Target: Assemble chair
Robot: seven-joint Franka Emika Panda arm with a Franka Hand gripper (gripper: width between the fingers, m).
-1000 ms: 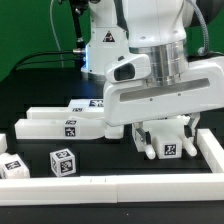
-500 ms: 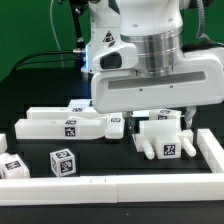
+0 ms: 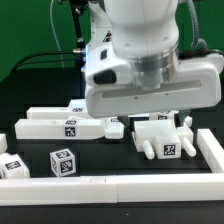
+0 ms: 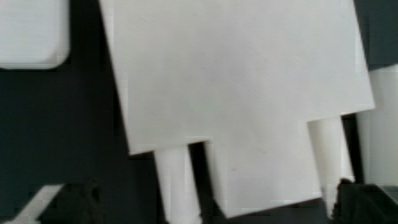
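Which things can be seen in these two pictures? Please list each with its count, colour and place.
long pieces: seemingly two, white, tagged, the exterior view's left
pegged slab: one, white, tagged, under the gripper
cube: one, white, tagged, front left
block: one, white, tagged, cut by the left edge
rail: one, white, along the front and right
table: one, black
robot arm: one, glossy white, centre
gripper: one, open, empty, above the pegged slab

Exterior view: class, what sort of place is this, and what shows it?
Probably a robotics lab test bench. A large white robot arm hangs over a black tabletop, and the loose white chair parts carry printed black-and-white marker tags.
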